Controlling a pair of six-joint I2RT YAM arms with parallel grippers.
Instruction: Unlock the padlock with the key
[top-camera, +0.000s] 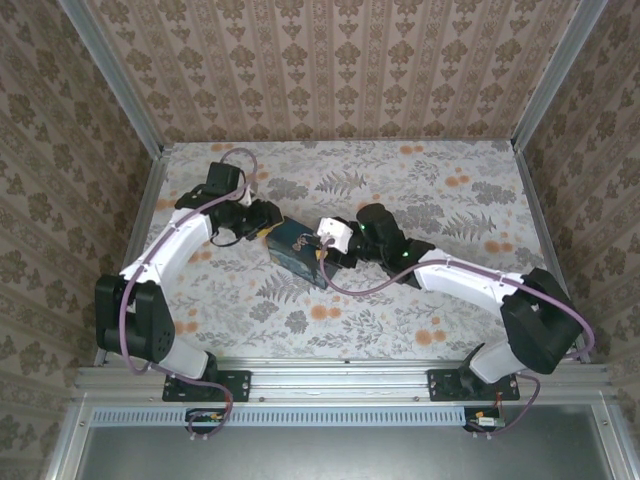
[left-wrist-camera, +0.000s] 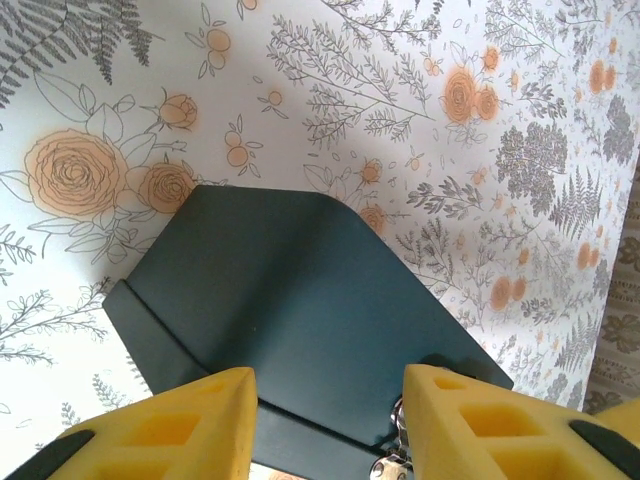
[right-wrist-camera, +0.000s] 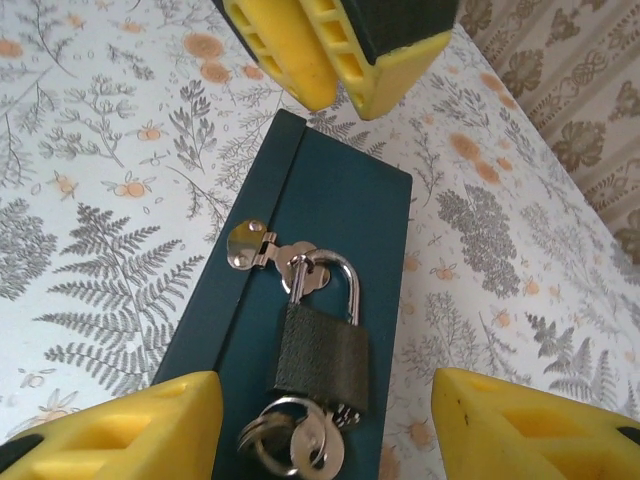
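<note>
The padlock (right-wrist-camera: 322, 355), dark with a metal shackle, hangs through the hasp (right-wrist-camera: 250, 245) of the dark-blue box (right-wrist-camera: 340, 200). Both shackle legs sit in its body. The key (right-wrist-camera: 325, 448) is in the padlock's lower end, with a key ring beside it. My right gripper (right-wrist-camera: 325, 385) is open, one yellow finger on each side of the padlock and key, touching neither. My left gripper (left-wrist-camera: 328, 385) is part open at the far end of the box (left-wrist-camera: 300, 300), beside the hasp (left-wrist-camera: 395, 440). From above, both grippers (top-camera: 262, 222) (top-camera: 325, 245) meet at the box (top-camera: 298, 250).
The box lies mid-table on a floral cloth (top-camera: 420, 190). Patterned walls with metal frame posts (top-camera: 540, 80) enclose the back and sides. Open cloth stretches to the right and toward the near edge.
</note>
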